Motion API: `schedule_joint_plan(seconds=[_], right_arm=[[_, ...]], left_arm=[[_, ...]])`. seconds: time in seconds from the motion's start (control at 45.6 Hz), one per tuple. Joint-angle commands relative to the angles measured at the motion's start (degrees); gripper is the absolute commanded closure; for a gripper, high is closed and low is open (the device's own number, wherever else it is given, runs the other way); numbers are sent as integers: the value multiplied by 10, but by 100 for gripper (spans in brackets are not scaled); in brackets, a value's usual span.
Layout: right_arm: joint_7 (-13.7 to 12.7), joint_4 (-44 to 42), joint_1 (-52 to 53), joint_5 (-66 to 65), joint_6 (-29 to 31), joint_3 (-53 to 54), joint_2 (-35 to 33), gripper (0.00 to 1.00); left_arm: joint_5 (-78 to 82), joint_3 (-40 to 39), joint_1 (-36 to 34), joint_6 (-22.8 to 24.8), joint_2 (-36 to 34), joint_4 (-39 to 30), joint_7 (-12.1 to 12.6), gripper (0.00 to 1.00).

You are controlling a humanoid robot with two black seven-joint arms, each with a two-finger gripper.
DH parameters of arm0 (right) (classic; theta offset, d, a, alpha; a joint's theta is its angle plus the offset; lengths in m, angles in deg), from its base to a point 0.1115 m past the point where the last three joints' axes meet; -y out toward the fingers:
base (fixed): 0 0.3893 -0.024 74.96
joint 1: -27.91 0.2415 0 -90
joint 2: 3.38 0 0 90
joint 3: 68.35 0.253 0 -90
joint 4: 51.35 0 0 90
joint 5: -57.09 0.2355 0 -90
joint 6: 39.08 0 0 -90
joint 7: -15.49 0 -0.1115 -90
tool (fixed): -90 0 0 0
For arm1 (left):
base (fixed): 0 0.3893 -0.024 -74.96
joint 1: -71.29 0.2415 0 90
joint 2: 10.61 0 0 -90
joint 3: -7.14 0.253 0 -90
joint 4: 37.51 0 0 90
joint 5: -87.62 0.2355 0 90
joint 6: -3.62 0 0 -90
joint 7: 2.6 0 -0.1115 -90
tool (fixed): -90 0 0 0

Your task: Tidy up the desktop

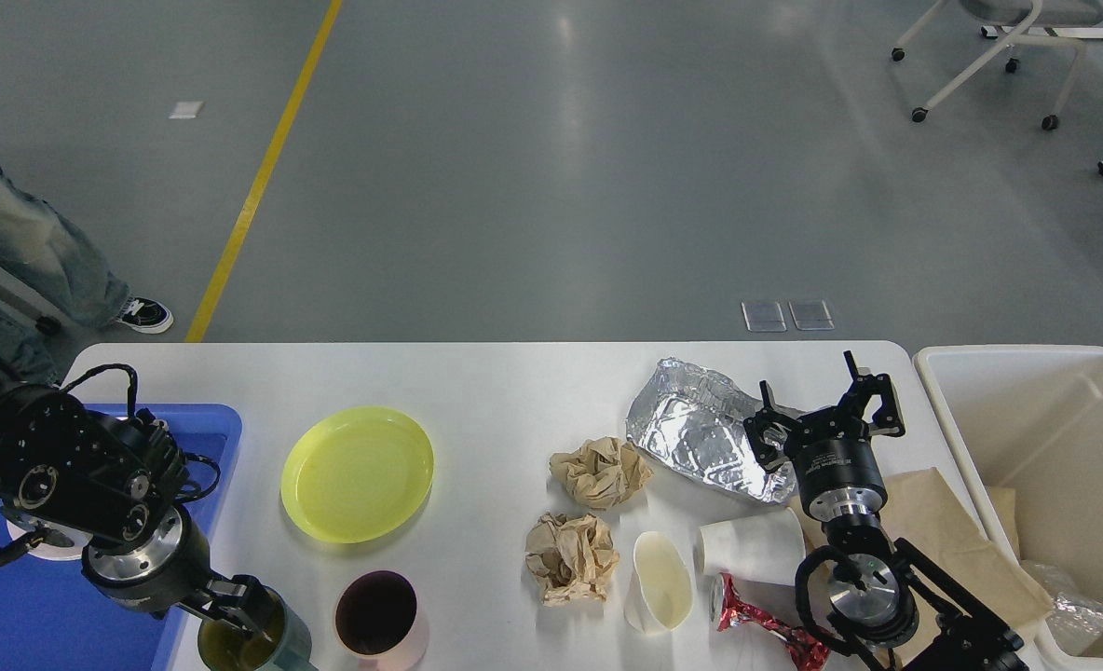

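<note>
The white desktop (505,387) carries a yellow plate (358,473), a teal cup (258,643) and a dark-insided pink cup (376,615) at the front left. Two crumpled brown paper balls (600,471) (570,556), a crushed foil sheet (696,429), two tipped white paper cups (659,582) (752,545) and a red wrapper (761,626) lie to the right. My left gripper (239,610) is low at the teal cup's rim, with one finger over its mouth and the other hidden. My right gripper (826,415) stands open over the foil's right edge, holding nothing.
A blue tray (48,615) at the left edge holds a white plate, mostly hidden behind my left arm. A beige bin (1036,373) with some waste stands off the right end. A brown paper bag (943,531) lies under my right arm. A person's legs (30,261) stand beyond the far left corner.
</note>
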Motion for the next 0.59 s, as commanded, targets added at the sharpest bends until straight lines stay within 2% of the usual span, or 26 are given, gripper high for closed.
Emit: schedule_joint_plan(seconds=[0.0, 0.11, 0.219, 0.438, 0.57], right_arm=[[0, 0, 0, 0, 0, 0, -1, 0], [-1, 0, 0, 0, 0, 0, 0, 0], [0, 0, 0, 0, 0, 0, 0, 0], [0, 0, 0, 0, 0, 0, 0, 0], [0, 0, 0, 0, 0, 0, 0, 0]], left_arm=[[0, 0, 39, -20, 12, 28, 1, 8], [0, 0, 52, -32, 15, 33, 1, 11], [0, -1, 59, -39, 18, 39, 1, 20], [-1, 0, 66, -39, 20, 43, 4, 50], [-7, 1, 65, -34, 18, 43, 4, 72]])
